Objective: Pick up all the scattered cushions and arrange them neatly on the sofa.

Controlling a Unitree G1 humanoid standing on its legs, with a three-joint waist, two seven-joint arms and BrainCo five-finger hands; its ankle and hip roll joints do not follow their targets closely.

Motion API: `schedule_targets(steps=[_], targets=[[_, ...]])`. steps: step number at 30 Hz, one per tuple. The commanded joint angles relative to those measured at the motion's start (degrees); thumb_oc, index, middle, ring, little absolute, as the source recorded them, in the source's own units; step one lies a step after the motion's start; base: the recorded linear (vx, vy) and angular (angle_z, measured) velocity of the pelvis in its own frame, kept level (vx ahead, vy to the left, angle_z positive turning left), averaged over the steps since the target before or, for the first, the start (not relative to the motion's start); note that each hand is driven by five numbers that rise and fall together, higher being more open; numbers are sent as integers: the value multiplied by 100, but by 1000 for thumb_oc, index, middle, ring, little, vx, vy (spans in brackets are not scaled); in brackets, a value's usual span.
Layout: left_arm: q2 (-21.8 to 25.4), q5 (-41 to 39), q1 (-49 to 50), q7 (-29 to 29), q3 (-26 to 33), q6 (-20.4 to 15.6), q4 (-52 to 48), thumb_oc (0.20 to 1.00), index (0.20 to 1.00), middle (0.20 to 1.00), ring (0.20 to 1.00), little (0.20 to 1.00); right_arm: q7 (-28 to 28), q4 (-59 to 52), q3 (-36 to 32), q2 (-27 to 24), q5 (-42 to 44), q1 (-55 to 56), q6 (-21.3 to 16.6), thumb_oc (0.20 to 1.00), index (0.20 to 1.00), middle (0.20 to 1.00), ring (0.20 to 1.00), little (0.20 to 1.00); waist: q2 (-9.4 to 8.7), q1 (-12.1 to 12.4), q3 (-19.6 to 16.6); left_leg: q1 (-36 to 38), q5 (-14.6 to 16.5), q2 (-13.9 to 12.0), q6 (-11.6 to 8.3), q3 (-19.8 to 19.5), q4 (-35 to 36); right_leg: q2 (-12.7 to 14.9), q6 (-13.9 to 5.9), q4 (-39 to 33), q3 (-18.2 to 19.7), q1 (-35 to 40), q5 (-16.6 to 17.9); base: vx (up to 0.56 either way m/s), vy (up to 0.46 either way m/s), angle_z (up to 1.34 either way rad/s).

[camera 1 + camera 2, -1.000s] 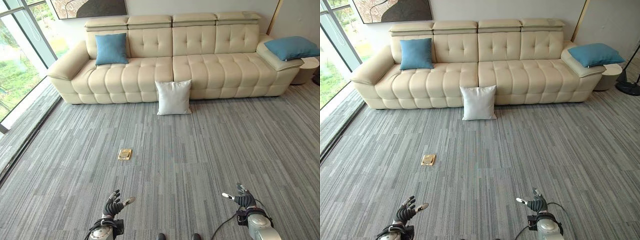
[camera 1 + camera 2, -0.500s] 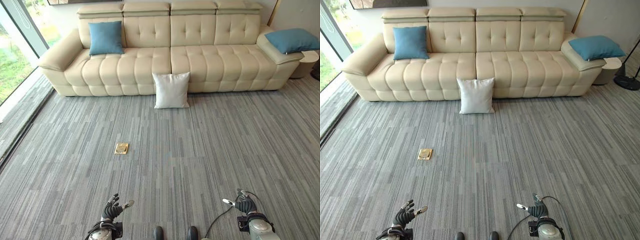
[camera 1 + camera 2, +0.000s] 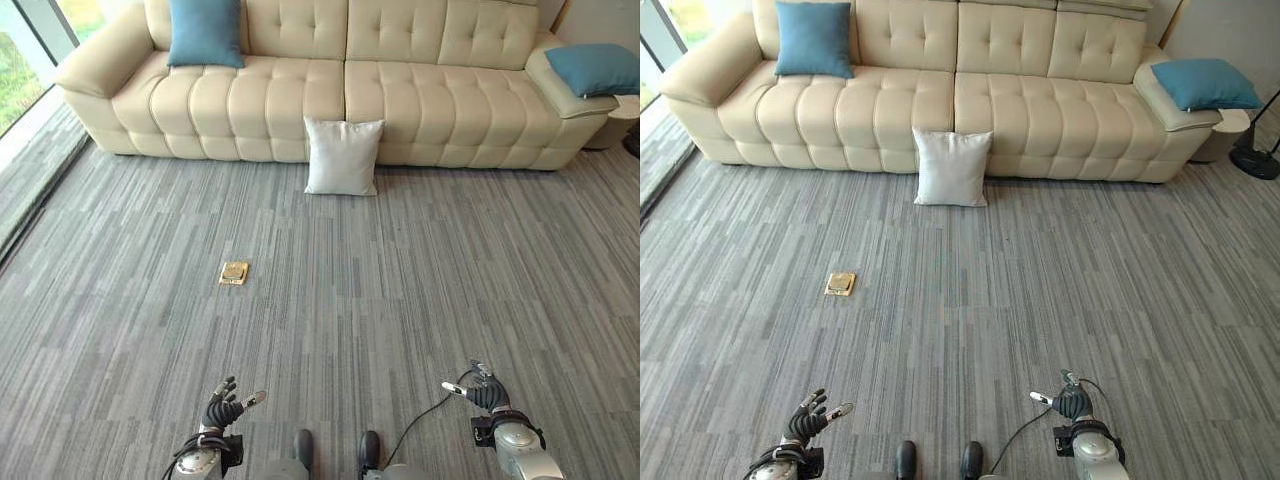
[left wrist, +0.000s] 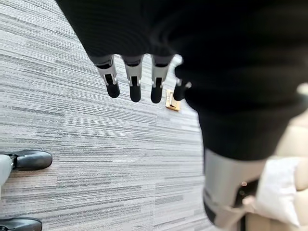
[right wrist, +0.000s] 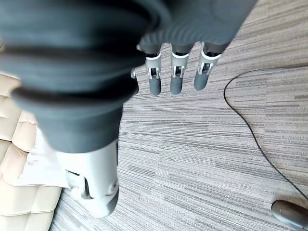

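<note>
Inventory, left to right, as you look down from the head cameras.

1. Cream tufted leather sofa (image 3: 400, 90): it runs across the far side of the room on the grey striped carpet (image 3: 400, 290).
2. Blue cushion, left (image 3: 205, 32): you find it upright on the seat at the sofa's left end, leaning against the backrest.
3. Brass floor socket plate (image 3: 234, 272): it lies flat in the carpet, left of centre, well apart from the sofa and from both hands.
4. White cushion (image 3: 342, 157): this one is off the sofa. It stands upright on the carpet, leaning against the sofa's front near the middle seam.
5. Blue cushion, right (image 3: 598, 68): it lies on the sofa's right armrest, tilted.
6. Round side table (image 3: 625, 118): you see its edge just beside the sofa's right end, past the armrest.
7. Floor lamp base (image 3: 1257, 160): it is dark, on the carpet to the right of the side table.

Your hands:
- Left hand (image 3: 223, 408): it is low at the near left over bare carpet, with fingers straight and spread, holding nothing.
- Right hand (image 3: 483, 392): it is low at the near right over bare carpet, with fingers straight and relaxed and the thumb out to the side, holding nothing.

Both hands are well apart from every cushion.
</note>
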State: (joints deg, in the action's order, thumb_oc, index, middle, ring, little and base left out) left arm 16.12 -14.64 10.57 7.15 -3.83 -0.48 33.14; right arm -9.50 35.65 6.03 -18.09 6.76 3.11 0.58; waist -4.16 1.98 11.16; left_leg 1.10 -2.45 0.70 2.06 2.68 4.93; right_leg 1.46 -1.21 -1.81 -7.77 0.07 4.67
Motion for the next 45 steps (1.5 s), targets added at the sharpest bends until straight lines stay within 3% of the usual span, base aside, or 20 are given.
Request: schedule_targets(steps=[1,2,4,7,10,15,16,17,20,24,27,28,29,31,35,37,39,41,44,45], targets=[[282,64,-177,127,111,-110,-97,1000,1000,1000,1000,1000,-73,-184,-5,-143,35,-153,-41,1000,1000,1000,1000,1000,-105,106,110,176,535,-178,-168,-58,-131,783,-859,1393,101,-316,-554,4,125,-3],[318,73,-221,153,141,-109,-116,1000,1000,1000,1000,1000,-85,-122,52,-120,6,-198,-28,1000,1000,1000,1000,1000,-45,66,226,260,558,-198,-113,-13,-103,798,-939,2097,108,-697,-266,102,176,-12],[314,70,-294,178,100,-119,-155,1000,1000,1000,1000,1000,-93,-125,54,-86,41,-196,-43,1000,1000,1000,1000,1000,26,39,280,385,604,-247,-116,-2,-62,690,-873,2534,58,-1105,-291,137,92,-8],[259,-23,-402,189,25,-162,-351,1000,1000,1000,1000,1000,-142,-97,55,-118,66,-277,-51,1000,1000,1000,1000,1000,45,-77,334,714,845,-164,-171,29,7,536,-740,1681,-412,-1476,-377,227,-18,0],[205,-116,-451,235,39,-190,-426,1000,1000,1000,1000,1000,-182,-120,48,-134,18,-248,-10,1000,1000,1000,1000,1000,35,-174,369,931,1037,-130,-225,-34,7,490,-801,1056,-642,-1581,-244,249,-78,-8],[38,-173,-422,193,4,-235,-448,1000,1000,1000,1000,1000,-178,-12,16,-133,18,-80,-48,1000,1000,1000,1000,1000,161,-355,125,1232,1326,-251,-318,-166,-264,244,-532,780,-429,-1250,-309,413,-171,34],[-5,-285,-415,173,5,-233,-469,1000,1000,1000,1000,1000,-159,17,-10,-168,107,-96,-97,1000,1000,1000,1000,1000,228,-351,117,950,1102,-324,-474,-107,-1106,167,-422,699,-412,-1008,-423,278,-161,14],[-3,-285,-418,173,6,-233,-468,1000,1000,1000,1000,1000,-158,18,-10,-165,107,-99,-98,1000,1000,1000,1000,1000,210,-360,105,919,1087,-306,-471,-116,-1115,185,-423,685,-415,-1024,-404,203,-161,19],[9,-351,-482,142,-29,-221,-514,1000,1000,1000,1000,1000,-159,17,-52,-263,175,-158,-131,1000,1000,1000,1000,1000,146,-302,263,89,558,-253,-670,-118,-2700,185,-207,563,-378,-686,-578,128,-145,3],[2,-406,-565,146,-49,-222,-493,1000,1000,1000,1000,1000,-190,137,-96,-309,260,-209,-113,1000,1000,1000,1000,1000,89,-260,355,-521,383,-404,-629,106,-3231,240,-70,527,-360,-400,-816,179,-76,-7],[27,-329,-518,123,-66,-155,-471,1000,1000,1000,1000,1000,-197,233,-136,-361,294,-197,-108,1000,1000,1000,1000,1000,17,-147,344,-938,769,-397,-451,304,-2348,335,-145,414,-316,-23,-1040,327,32,13],[15,-317,-485,141,-58,-135,-478,1000,1000,1000,1000,1000,-207,239,-119,-370,274,-195,-102,1000,1000,1000,1000,1000,36,-100,335,-1094,597,-442,-479,278,-1966,319,-166,357,-319,120,-1118,435,117,18],[16,-287,-433,176,-37,-101,-521,1000,1000,1000,1000,1000,-218,237,-83,-387,223,-188,-87,1000,1000,1000,1000,1000,125,-15,298,-1191,79,-580,-584,189,-1119,229,-198,277,-310,319,-1243,453,137,9],[9,-273,-414,220,-39,-106,-504,1000,1000,1000,1000,1000,-274,236,-51,-397,185,-191,-81,1000,1000,1000,1000,1000,153,89,295,-1467,-259,-660,-681,112,-606,189,-217,202,-278,566,-1358,404,138,-4],[3,-257,-347,262,21,-114,-427,1000,1000,1000,1000,1000,-279,285,-18,-362,73,-184,-14,1000,1000,1000,1000,1000,132,234,174,-1630,-431,-714,-757,266,-44,212,-362,41,-153,1002,-1480,387,188,-9],[-2,-243,-293,228,34,-109,-405,1000,1000,1000,1000,1000,-221,264,13,-316,-34,-149,-1,1000,1000,1000,1000,1000,118,293,59,-1645,-670,-660,-717,229,-240,311,-446,78,-94,1145,-1504,337,215,-30],[43,-188,-318,230,41,-110,-333,1000,1000,1000,1000,1000,-194,313,38,-286,-71,-181,15,1000,1000,1000,1000,1000,75,305,23,-1606,-635,-615,-661,256,-329,401,-481,169,-40,1131,-1508,301,207,-34],[153,42,-319,172,31,-63,-230,1000,1000,1000,1000,1000,-118,325,66,-201,-99,-167,27,1000,1000,1000,1000,1000,-27,326,-28,-1473,-471,-482,-542,320,-482,571,-576,647,52,1032,-1383,354,228,-16],[363,133,-279,126,48,-36,-272,1000,1000,1000,1000,1000,-32,350,217,-131,-192,-157,64,1000,1000,1000,1000,1000,-97,277,20,-932,-79,-207,-203,449,-442,824,-764,2406,185,396,-474,294,246,8],[362,133,-281,126,48,-35,-273,1000,1000,1000,1000,1000,-32,351,215,-132,-193,-159,64,1000,1000,1000,1000,1000,-83,286,4,-955,-85,-226,-205,454,-444,806,-761,2396,194,373,-454,238,203,-11]])
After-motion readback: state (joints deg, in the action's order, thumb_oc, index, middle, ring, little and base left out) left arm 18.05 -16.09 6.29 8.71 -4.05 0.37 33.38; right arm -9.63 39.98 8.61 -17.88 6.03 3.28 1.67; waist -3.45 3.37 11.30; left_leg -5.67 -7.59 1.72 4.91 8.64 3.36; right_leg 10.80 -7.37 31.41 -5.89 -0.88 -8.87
